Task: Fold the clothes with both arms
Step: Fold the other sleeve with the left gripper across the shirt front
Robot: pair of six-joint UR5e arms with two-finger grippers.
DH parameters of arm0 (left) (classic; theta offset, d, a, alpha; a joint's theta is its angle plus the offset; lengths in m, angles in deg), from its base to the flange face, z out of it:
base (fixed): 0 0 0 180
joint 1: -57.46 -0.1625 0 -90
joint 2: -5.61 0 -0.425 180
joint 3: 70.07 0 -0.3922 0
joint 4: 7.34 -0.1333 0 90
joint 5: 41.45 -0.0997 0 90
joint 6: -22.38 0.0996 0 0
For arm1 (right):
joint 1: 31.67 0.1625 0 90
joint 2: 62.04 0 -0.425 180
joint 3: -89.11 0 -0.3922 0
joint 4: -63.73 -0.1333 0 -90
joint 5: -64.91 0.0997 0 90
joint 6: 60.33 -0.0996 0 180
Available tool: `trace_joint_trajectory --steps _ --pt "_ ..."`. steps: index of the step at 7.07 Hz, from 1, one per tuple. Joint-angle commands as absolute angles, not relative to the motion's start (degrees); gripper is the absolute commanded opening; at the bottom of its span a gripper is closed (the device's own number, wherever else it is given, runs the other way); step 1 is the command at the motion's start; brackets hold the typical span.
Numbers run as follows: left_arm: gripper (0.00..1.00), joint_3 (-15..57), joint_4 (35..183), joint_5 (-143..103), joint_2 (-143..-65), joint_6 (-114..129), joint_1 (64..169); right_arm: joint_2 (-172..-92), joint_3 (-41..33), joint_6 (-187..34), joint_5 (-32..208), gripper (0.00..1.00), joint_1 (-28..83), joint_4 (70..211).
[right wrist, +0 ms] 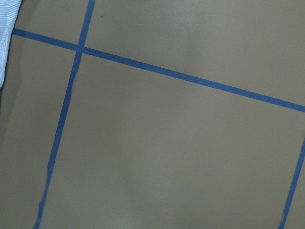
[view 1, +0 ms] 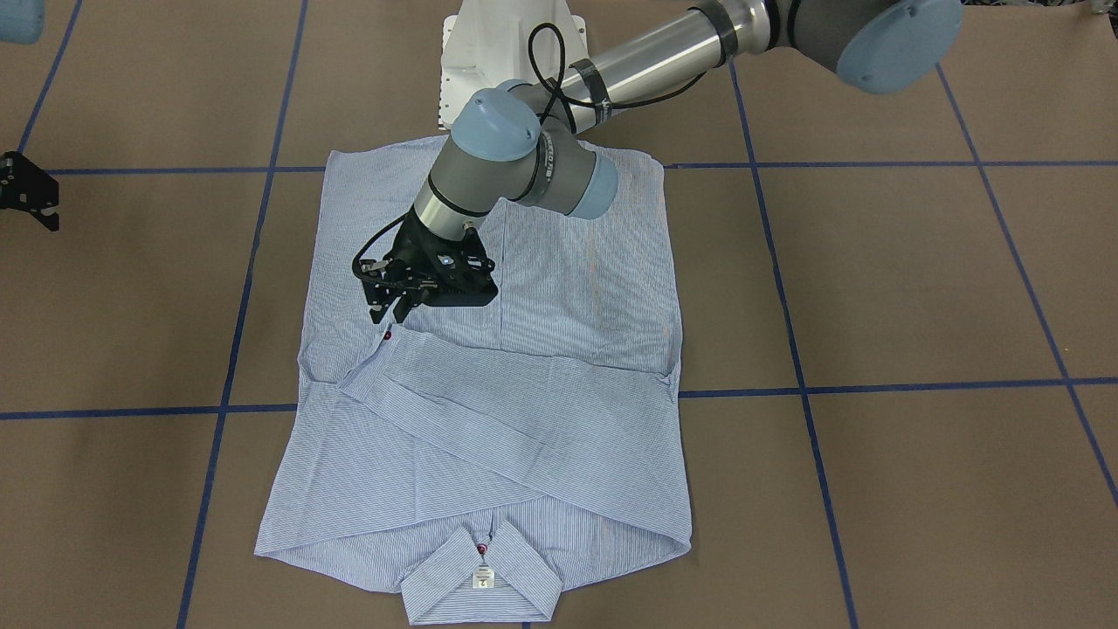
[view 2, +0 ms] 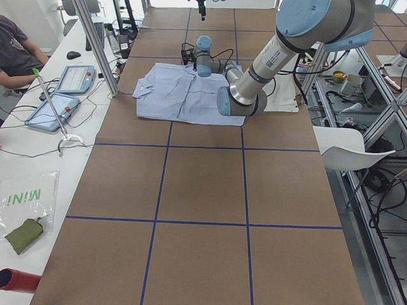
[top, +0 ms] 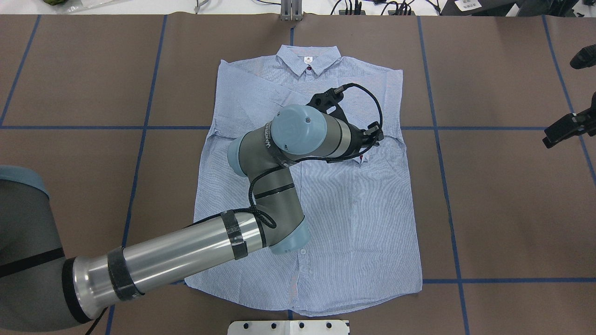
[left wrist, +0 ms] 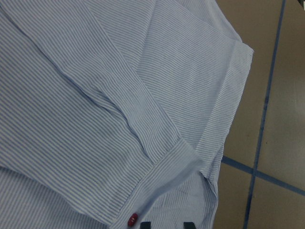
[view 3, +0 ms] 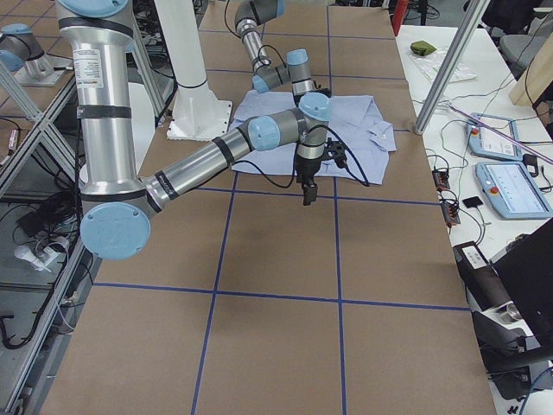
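Note:
The light blue striped shirt (view 1: 559, 419) lies flat, front up, with the collar (top: 307, 60) at the far edge and both sleeves folded across the chest. My left gripper (view 1: 390, 310) hovers just above the folded sleeve's cuff, beside its red button (left wrist: 132, 219). In the left wrist view its fingertips (left wrist: 189, 224) stand apart with no cloth between them, so it is open. My right gripper (top: 565, 128) is off the shirt over bare table at the right. I cannot tell whether it is open or shut. The right wrist view shows only a sliver of shirt (right wrist: 4, 33).
Blue tape lines (view 1: 873, 384) divide the brown table top into squares. The white pedestal base (top: 288, 327) stands at the shirt's hem side. A side bench with tablets (view 2: 63, 95) and a seated person (view 2: 13, 51) runs along the far edge.

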State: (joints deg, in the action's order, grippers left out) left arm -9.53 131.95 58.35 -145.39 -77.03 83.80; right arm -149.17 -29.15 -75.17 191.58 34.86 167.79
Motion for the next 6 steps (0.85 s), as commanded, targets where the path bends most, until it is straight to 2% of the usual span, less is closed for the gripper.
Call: trace_joint_trajectory --steps 1,2,3,6 --pt "1.0 -9.0 132.0 58.5 -144.3 -76.8 84.5 -149.0 -29.1 -76.1 194.3 1.0 34.8 167.7" --pt "1.0 -7.0 131.4 58.8 -141.9 -76.2 85.3 -148.9 -29.6 -78.2 194.5 1.0 34.8 166.1" --pt "1.0 -0.4 127.4 59.0 -136.7 -72.5 86.0 -149.5 -29.5 -85.7 194.5 1.0 33.2 159.2" --pt "1.0 27.4 102.7 59.0 -121.5 -59.9 87.7 -150.8 -29.8 -105.5 192.1 1.0 22.8 145.9"
